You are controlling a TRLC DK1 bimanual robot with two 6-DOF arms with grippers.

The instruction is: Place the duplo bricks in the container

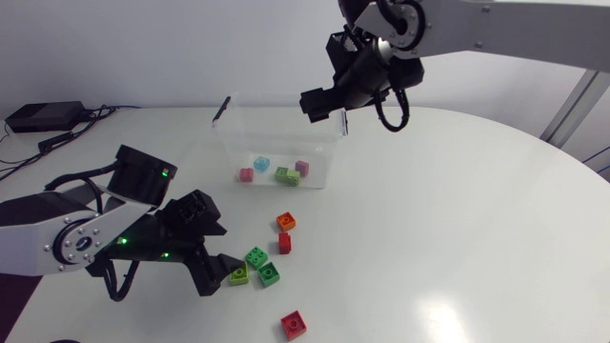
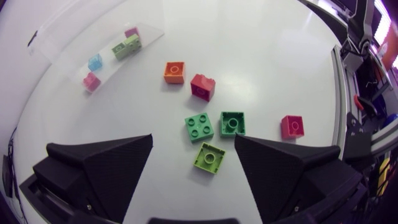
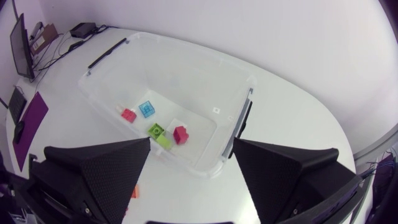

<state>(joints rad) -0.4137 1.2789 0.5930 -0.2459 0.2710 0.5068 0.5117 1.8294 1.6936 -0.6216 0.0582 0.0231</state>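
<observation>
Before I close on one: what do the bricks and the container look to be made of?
Container: seemingly thin clear plastic, smooth; the table shows through its walls; dark handle clips at both ends. Bricks: apparently hard moulded plastic, opaque bright colours, crisp studs, slight sheen; the light blue brick inside may be translucent.
</observation>
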